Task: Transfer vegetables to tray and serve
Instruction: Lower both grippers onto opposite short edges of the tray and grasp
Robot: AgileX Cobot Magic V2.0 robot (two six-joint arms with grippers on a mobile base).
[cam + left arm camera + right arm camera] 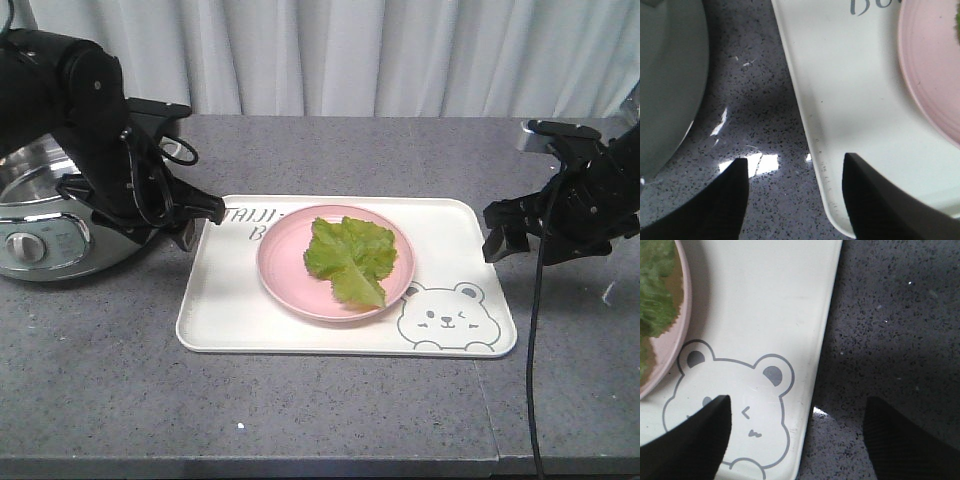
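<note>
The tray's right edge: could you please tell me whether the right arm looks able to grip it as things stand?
Probably yes. The right gripper is open and straddles the edge of the tray, with bare countertop beside it and nothing in between.

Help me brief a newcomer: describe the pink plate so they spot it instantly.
A cream tray with a bear drawing lies on the grey counter. The plate sits near its middle. It alone is round and pink, carrying a green lettuce leaf.
</note>
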